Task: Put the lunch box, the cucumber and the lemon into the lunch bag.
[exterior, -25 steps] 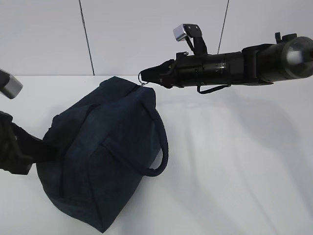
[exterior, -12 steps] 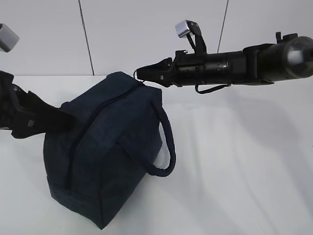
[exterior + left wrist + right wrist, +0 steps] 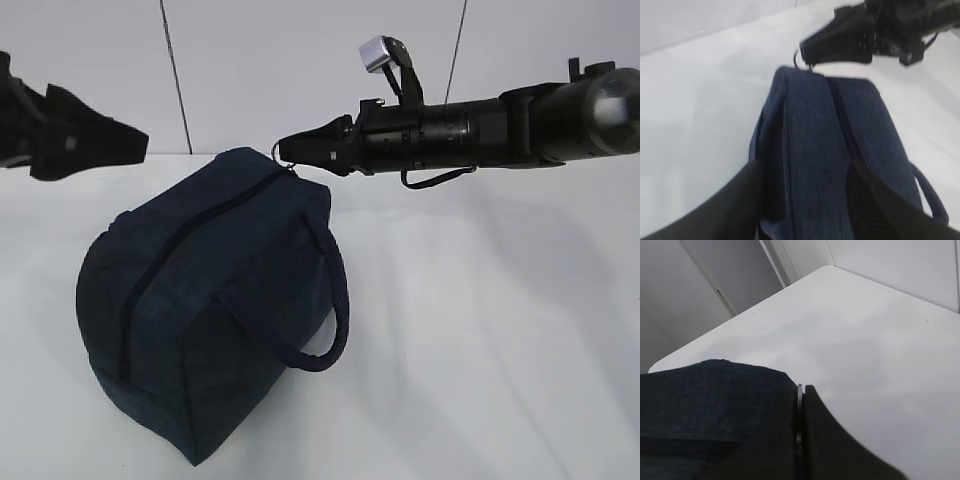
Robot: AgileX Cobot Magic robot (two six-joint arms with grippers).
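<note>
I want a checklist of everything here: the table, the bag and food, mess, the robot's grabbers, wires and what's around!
Surface: white table, bare where it shows.
Job's things: lunch bag stands on the table, zipper shut along its top, strap handle hanging at the side. Lunch box, cucumber, lemon: nothing seen.
Clutter: nothing seen.
Grippers: right gripper has its jaws shut on the silver ring pull at the bag's far end. Left gripper is lifted clear above the bag, jaws apart, holding nothing.
Cables: a short black loop under the right arm.
Surroundings: pale wall panels with dark seams.
</note>
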